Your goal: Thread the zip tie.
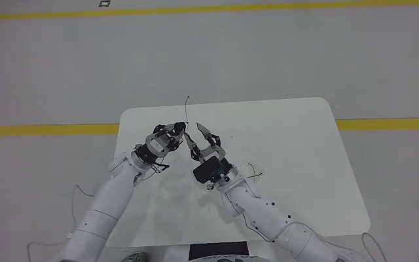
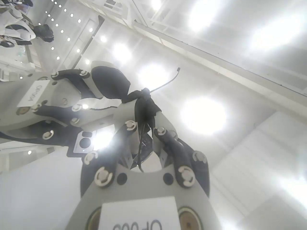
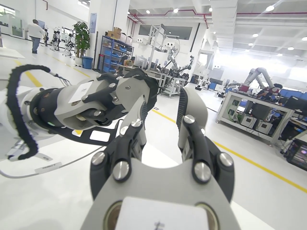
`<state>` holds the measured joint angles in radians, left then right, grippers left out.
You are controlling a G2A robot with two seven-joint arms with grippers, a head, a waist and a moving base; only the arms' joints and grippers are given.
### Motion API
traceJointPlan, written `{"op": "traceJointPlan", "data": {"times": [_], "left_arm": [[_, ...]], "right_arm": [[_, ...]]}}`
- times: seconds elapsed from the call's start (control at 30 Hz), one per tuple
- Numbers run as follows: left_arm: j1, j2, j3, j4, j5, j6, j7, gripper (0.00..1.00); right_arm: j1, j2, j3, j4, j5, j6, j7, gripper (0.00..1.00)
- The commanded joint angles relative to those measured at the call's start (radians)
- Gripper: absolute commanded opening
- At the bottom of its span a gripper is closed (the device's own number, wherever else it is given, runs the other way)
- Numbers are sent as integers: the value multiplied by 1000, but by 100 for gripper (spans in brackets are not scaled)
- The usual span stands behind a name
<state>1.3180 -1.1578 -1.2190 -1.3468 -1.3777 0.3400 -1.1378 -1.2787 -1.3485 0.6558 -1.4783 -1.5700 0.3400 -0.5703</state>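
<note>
The left gripper point(image 2: 143, 96) is clamped on the tie point(image 2: 165, 84), pinching it at the very fingertips above the table point(image 1: 294, 144). A long free part curves away from the pinch to a small knob point(image 2: 178, 69), probably the head, and a shorter part runs back between the fingers toward the palm. The right gripper point(image 3: 164, 96) stands with its fingers apart just beside the left one, holding nothing, and one of its pads point(image 2: 109, 82) is close against the left fingertips. The likeliest trouble is the pinch itself: the hold is narrow and on a thin, springy strap, so a brush from the right gripper could twist the tie in the grasp or flick it out onto the table. The free part is bent and unsupported, so it would sway with any arm move, and the right fingers could shut on air or catch it off-centre. With the two grippers so near, a closing move could also knock fingertip on fingertip. Whether the far end is head or tail cannot be told for sure, and a wrong read would bring the wrong end to the slot
</note>
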Motion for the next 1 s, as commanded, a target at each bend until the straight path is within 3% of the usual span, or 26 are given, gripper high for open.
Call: {"op": "traceJointPlan", "data": {"times": [0.0,0.27,0.6,0.97], "left_arm": [[0,0,0,0,0,0,0,0],[0,0,0,0,0,0,0,0],[0,0,0,0,0,0,0,0],[0,0,0,0,0,0,0,0]], "right_arm": [[2,-1,-1,2,0,0,-1,29],[5,-5,0,4,0,0,-5,20],[9,-10,0,12,0,0,-3,21],[3,-17,15,15,0,0,1,9]]}}
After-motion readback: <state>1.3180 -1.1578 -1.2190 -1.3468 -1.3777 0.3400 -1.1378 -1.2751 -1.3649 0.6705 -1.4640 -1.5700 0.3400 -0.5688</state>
